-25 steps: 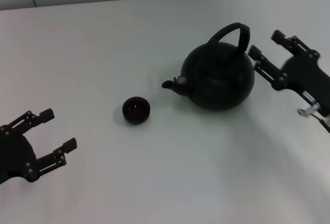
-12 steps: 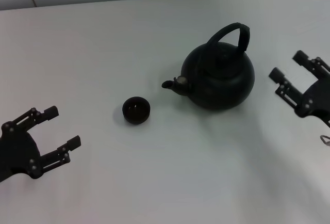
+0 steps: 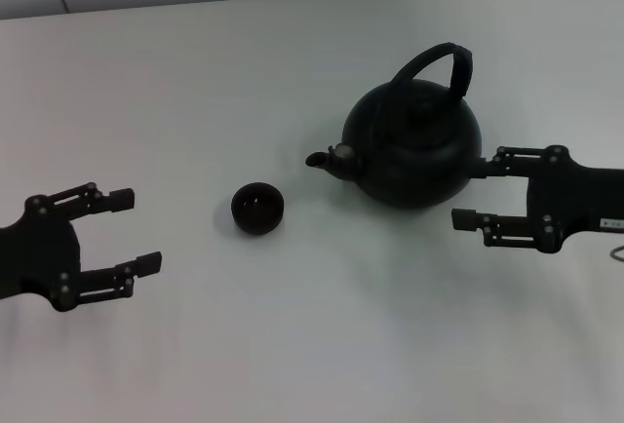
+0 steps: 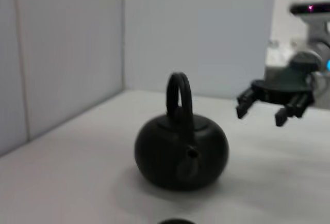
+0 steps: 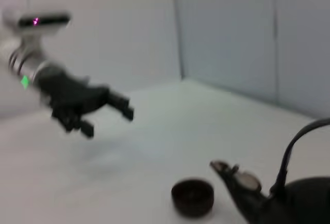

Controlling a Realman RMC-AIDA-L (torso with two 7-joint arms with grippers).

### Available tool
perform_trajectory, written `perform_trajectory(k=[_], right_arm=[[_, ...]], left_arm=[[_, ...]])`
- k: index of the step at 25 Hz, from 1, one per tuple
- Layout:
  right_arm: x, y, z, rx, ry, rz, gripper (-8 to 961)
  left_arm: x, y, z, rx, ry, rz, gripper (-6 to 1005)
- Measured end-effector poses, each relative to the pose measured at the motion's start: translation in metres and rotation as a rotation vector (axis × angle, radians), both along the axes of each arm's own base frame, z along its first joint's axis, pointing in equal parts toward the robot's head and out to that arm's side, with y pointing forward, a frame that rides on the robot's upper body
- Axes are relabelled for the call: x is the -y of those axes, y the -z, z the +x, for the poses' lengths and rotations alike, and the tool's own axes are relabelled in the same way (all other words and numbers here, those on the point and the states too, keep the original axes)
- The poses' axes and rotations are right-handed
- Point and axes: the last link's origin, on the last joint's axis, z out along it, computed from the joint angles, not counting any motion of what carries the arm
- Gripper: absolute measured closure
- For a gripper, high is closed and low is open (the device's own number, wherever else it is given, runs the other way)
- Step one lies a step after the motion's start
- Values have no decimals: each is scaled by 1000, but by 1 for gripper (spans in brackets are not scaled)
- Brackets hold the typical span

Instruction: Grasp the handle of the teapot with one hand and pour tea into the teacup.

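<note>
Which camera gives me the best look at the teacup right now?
The head view: the whole teacup shows from above, standing apart from the teapot spout. The right wrist view shows the cup side-on beside the spout, less crisp. The left wrist view catches only a sliver of its rim at the picture's edge.

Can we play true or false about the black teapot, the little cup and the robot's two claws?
1. The teapot stands upright on the table. True.
2. The right gripper is holding the handle. False: its open jaws are beside the pot's body, and the handle is free.
3. The teacup sits on the spout side of the teapot. True.
4. The left gripper is holding the teacup. False: it is open and apart from the cup.
5. The teapot is tipped over the cup. False: it is not tilted.
</note>
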Motion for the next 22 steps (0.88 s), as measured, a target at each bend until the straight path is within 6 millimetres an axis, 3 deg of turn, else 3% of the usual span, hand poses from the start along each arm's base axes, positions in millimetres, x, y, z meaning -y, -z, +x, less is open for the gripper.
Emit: perform_trajectory(k=[6, 22], right_arm=[[-12, 2, -10, 79, -42, -61, 282], [-10, 3, -10, 88, -42, -60, 282]], left_arm=[[-12, -1, 7, -74, 17, -66, 191], [-13, -4, 7, -77, 20, -54, 191]])
